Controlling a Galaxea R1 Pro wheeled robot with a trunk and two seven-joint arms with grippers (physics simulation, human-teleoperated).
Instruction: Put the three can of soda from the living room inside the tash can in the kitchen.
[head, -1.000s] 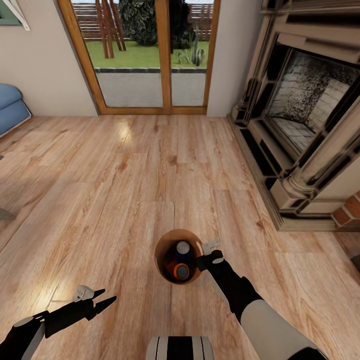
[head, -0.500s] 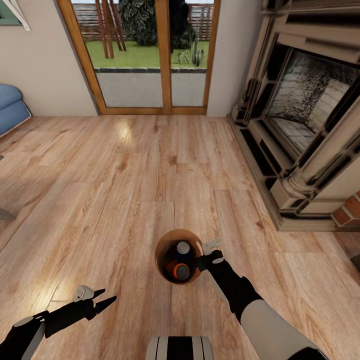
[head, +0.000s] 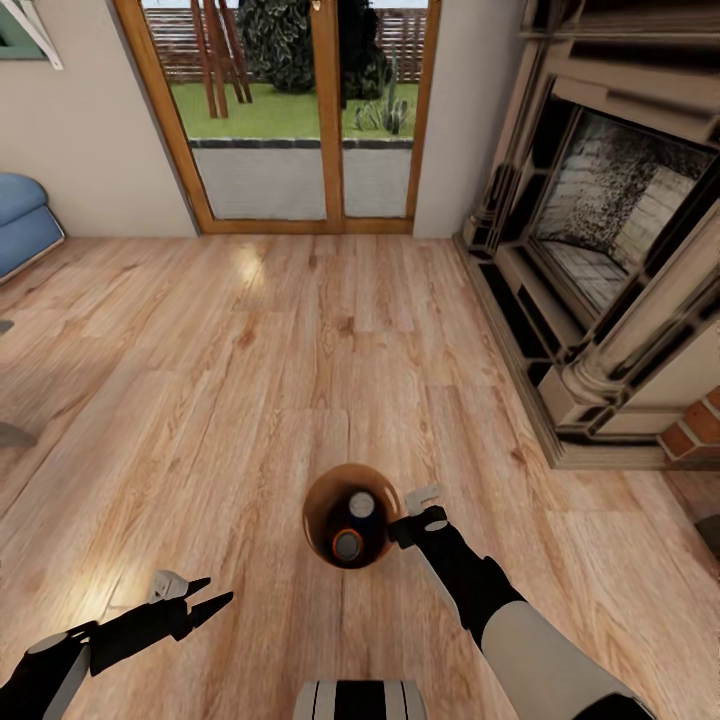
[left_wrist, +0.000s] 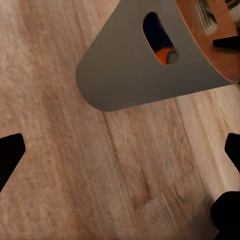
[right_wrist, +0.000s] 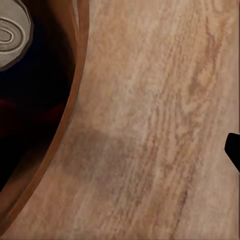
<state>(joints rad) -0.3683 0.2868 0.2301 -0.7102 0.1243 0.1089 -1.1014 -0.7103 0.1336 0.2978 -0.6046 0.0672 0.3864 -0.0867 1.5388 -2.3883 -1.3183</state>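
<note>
Two can tops showed inside the trash can (head: 318, 500), which sat on the wood floor (head: 250, 400) of the living room, between the glass doors (head: 290, 110) and the robot: a dark blue soda can (head: 362, 504) and an orange soda can (head: 347, 545). Right claw (head: 412, 512) was at the bin's rim; open, holding nothing. Left claw (head: 205, 594) hung over bare floor, well apart from the bin, fingers spread, holding nothing. Fireplace (head: 610, 230) stood at the right.
</note>
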